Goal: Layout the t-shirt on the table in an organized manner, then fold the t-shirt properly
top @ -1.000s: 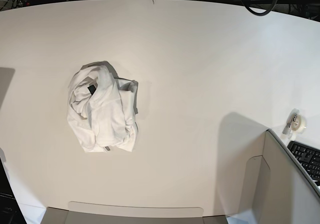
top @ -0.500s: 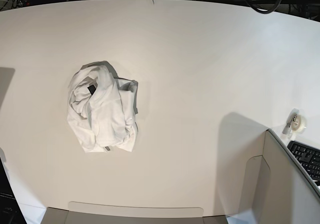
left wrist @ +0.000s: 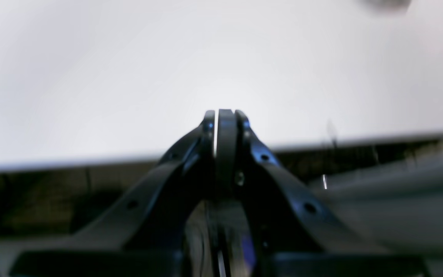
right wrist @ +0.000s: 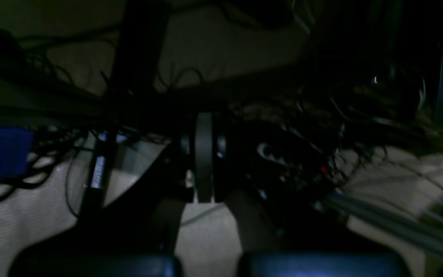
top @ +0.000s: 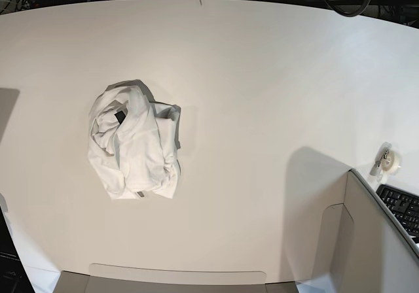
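T-shirt (top: pixel 134 146) lies crumpled, unmoved since 1 second ago; both tools, left (left wrist: pixel 225 115) and seemingly right (right wrist: pixel 204 119), closed empty.

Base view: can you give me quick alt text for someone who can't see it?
A crumpled white t-shirt, its dark neck label showing, lies in a heap left of centre on a large white table. A tape roll and keyboard sit at the right edge; neither arm appears.

I count one t-shirt (top: pixel 134 144), one bench (top: pixel 262 77), one tape roll (top: pixel 391 160), one keyboard (top: pixel 400 208), two pincers.
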`<state>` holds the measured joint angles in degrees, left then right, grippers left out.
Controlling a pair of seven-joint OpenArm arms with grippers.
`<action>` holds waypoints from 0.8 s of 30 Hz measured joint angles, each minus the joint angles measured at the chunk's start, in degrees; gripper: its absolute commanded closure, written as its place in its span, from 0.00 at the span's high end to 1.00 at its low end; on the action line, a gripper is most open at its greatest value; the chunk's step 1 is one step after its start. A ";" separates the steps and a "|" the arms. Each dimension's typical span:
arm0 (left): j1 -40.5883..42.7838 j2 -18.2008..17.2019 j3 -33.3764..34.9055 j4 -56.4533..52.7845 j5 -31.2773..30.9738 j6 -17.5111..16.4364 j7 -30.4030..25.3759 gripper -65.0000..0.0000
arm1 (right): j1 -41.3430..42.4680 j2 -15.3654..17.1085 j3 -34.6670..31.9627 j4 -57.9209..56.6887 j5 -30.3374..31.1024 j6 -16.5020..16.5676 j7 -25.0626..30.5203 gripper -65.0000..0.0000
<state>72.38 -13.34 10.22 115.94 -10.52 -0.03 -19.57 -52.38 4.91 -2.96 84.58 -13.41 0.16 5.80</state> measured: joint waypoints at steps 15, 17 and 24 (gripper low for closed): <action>0.94 0.17 0.00 2.45 0.00 0.00 -19.28 0.00 | -3.13 4.00 -7.74 0.17 0.00 -0.24 16.02 0.00; 0.92 0.11 0.02 2.47 0.00 0.02 -18.64 0.00 | -3.89 4.31 -7.74 0.83 -0.02 -0.24 17.90 0.00; -0.31 0.02 -0.20 2.45 0.00 0.02 -12.74 0.00 | -7.30 4.26 -7.74 7.87 -0.17 -0.39 23.34 0.00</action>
<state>72.07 -13.32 10.02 118.39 -10.52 -0.01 -32.32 -59.68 9.17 -10.70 92.44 -13.58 -0.23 29.15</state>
